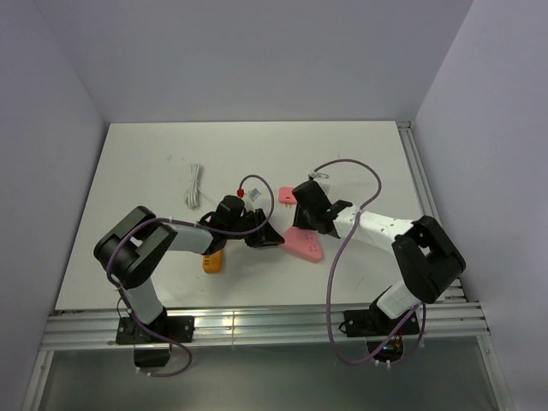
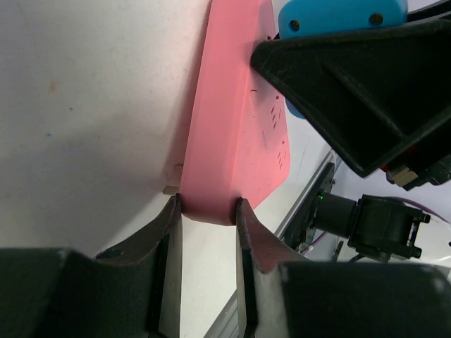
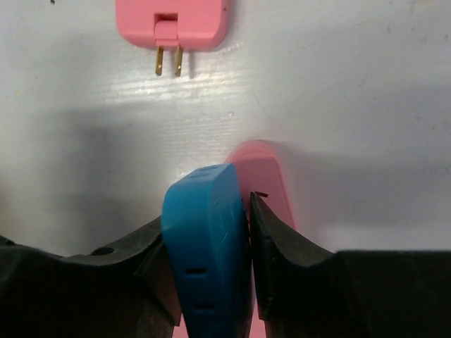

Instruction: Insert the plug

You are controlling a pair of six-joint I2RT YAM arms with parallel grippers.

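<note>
Far left on the table (image 1: 145, 163): white cable (image 1: 195, 184), not involved.

Left pincer (image 2: 208, 204): narrowly parted and clamped across the near end of the pink socket block (image 2: 236, 105), which is held where it lies on the table.

Plug (image 3: 204, 239): blue, set against the block's socket face toward its far end, right of the left pincer's grip. Prongs are hidden, so seating depth cannot be told.

Right pincer (image 3: 206, 211): closed around the plug, with both fingers seen against its sides. How firm the hold is cannot be judged.

Pink plug (image 3: 173, 21): loose on the table beyond, prongs pointed at the pincer, well apart from it.

Risks, as judged:
- If the prongs are not lined up with the slots, push force would be taken by the block. It could be pivoted about the left pincer's grip, since only one end is held.
- If the plug is let go half-seated, it could be left cocked or tipped out.
- With a slack hold, the plug could be rotated between the fingers under load.
</note>
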